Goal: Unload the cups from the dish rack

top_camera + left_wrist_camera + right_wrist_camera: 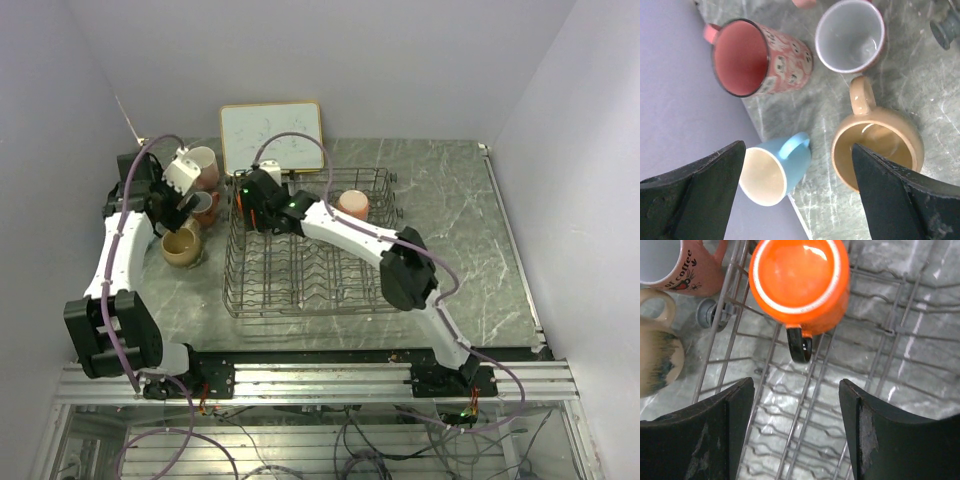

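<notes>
right gripper (795, 382) spread wide over the orange mug (797, 277) in the dish rack (300, 275); left gripper (797, 150) spread above light blue mug (772, 172) and tan mug (875, 145) on the desk (920, 75).

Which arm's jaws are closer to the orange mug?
Right. The right gripper, jaws open, hangs close above the orange mug in the dish rack. The left gripper is outside the rack, above the tan mug and light blue mug.
</notes>
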Available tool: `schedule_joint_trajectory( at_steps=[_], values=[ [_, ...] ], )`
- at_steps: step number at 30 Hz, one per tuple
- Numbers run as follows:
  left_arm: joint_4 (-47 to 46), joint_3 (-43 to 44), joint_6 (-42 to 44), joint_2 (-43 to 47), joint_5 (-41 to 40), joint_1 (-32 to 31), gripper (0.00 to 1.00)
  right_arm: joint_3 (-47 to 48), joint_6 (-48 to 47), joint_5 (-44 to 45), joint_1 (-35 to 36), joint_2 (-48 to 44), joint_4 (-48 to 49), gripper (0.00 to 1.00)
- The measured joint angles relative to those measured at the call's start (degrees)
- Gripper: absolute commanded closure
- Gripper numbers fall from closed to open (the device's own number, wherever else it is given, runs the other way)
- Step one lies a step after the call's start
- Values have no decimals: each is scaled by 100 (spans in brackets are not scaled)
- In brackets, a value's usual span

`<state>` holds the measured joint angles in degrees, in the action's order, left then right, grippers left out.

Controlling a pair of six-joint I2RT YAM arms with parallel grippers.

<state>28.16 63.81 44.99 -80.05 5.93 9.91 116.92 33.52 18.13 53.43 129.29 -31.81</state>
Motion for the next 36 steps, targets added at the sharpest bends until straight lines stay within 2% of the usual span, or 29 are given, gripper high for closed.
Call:
schedule_joint_trajectory(
  at_steps=[6,15,22,26,27,36],
  values=[
    [793,809,-188,258,323,83,0,997,-525,446,101,968,-37,39],
    [1600,1084,-461,688,1073,92,0,1191,-1067,835,63,1467,92,52],
    [1775,1093,-518,861,1224,92,0,1263,-1276,837,70,1565,319,78],
    [1779,1093,-542,925,1244,92,0,1272,-1349,811,72,1565,369,98],
    [1779,1093,-553,938,1252,92,0,1272,-1364,800,72,1565,372,100],
    [1733,1008,-562,1143,1403,92,0,1163,-1436,815,61,1397,330,100]
  ],
)
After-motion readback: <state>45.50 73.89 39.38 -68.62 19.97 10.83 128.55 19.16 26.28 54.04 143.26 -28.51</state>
